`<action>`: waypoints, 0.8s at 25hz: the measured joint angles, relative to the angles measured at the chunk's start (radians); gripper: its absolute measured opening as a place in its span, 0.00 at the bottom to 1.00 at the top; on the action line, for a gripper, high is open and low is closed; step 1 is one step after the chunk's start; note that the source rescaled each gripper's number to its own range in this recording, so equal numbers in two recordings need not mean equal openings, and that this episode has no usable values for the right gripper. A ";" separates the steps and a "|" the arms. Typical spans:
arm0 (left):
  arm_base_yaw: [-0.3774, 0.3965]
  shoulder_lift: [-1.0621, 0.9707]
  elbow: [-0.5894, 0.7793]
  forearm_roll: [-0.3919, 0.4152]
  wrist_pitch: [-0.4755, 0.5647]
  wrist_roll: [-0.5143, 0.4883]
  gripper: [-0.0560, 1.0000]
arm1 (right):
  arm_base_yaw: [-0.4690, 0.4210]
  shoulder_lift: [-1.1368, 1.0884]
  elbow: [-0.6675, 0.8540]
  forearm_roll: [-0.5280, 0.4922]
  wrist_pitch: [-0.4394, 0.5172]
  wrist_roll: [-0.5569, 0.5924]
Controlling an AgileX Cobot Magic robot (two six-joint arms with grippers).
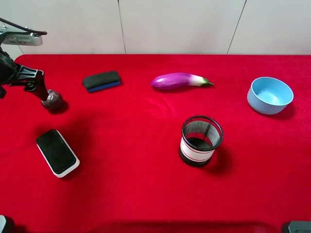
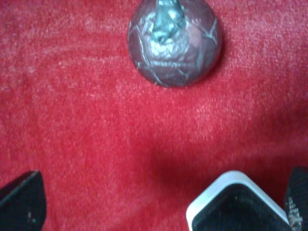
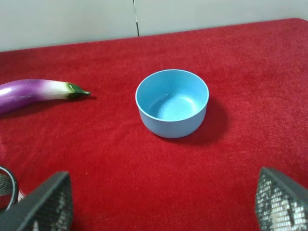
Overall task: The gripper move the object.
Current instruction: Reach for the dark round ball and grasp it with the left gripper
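Note:
The object, a small dark brownish-purple wrinkled ball (image 1: pixel 53 100), lies on the red cloth at the far left. My left gripper (image 1: pixel 44 96) hangs over it at its left side. In the left wrist view the ball (image 2: pixel 174 41) rests on the cloth beyond the open left gripper (image 2: pixel 159 207), with its stem showing. It is not between the fingers, whose black tips (image 2: pixel 21 202) stand wide apart. My right gripper (image 3: pixel 161 204) is empty, low at the front right of the table and pointing toward the blue bowl.
A white-rimmed black flat block (image 1: pixel 57 153) lies in front of the ball and shows in the left wrist view (image 2: pixel 236 207). A black and blue eraser (image 1: pixel 101 80), a purple eggplant (image 1: pixel 179 80), a mesh cup (image 1: pixel 201 140) and a blue bowl (image 1: pixel 269 95) stand to the right.

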 joint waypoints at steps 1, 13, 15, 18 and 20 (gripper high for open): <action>0.000 0.011 -0.007 0.000 -0.006 0.000 0.98 | 0.000 0.000 0.000 0.000 0.000 0.000; 0.000 0.181 -0.129 0.000 -0.023 0.000 0.98 | 0.000 0.000 0.000 0.000 0.000 0.000; 0.000 0.205 -0.130 0.000 -0.033 0.000 0.98 | 0.000 0.000 0.000 0.000 0.000 0.000; 0.000 0.241 -0.131 0.000 -0.047 0.000 0.98 | 0.000 0.000 0.000 0.000 0.000 0.000; 0.000 0.265 -0.131 0.000 -0.068 0.000 0.98 | 0.000 0.000 0.000 0.000 0.000 0.000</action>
